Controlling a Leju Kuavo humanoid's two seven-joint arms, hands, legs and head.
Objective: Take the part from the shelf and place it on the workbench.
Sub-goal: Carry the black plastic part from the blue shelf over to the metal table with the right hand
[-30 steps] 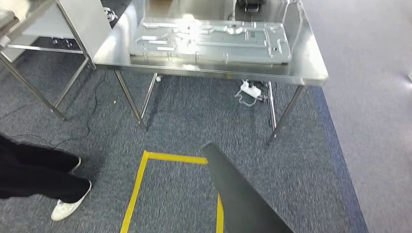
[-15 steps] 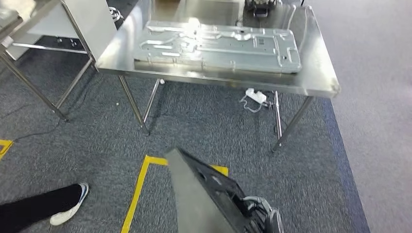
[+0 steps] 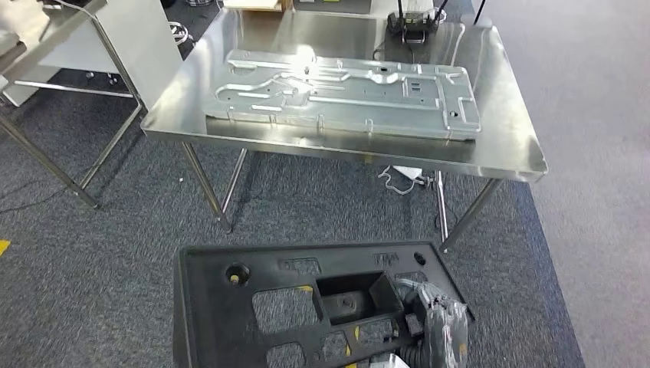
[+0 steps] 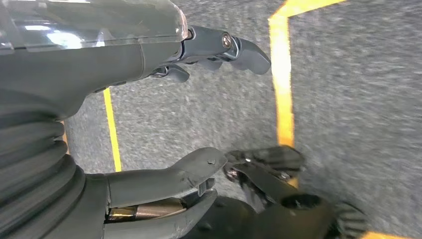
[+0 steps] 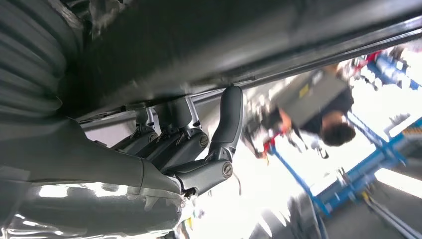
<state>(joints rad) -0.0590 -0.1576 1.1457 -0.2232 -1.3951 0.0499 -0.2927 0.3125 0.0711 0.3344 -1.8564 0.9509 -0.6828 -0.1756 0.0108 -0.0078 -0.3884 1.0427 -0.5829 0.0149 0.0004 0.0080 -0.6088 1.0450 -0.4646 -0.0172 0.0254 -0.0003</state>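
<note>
The part (image 3: 253,307) is a large black plastic panel with cut-outs, lying broad face up low in the head view, short of the workbench. My right hand (image 3: 437,330) grips its right edge; in the right wrist view that hand's (image 5: 189,149) fingers curl against the dark panel (image 5: 199,45). The stainless workbench (image 3: 506,146) stands ahead, with a long pressed metal plate (image 3: 345,92) lying across it. My left hand (image 4: 99,55) hangs over the carpet with its fingers apart and nothing in it.
A second steel frame table (image 3: 69,46) and a white cabinet (image 3: 146,38) stand at the left. A black device with antennas (image 3: 414,23) sits at the bench's far edge, a power strip (image 3: 406,175) lies under it. Yellow tape (image 4: 283,74) marks the carpet. A person (image 5: 333,129) is in the background.
The camera has come closer to the bench. The black panel has swung from edge-on to flat, with its face up. The person's leg at the left has left the picture.
</note>
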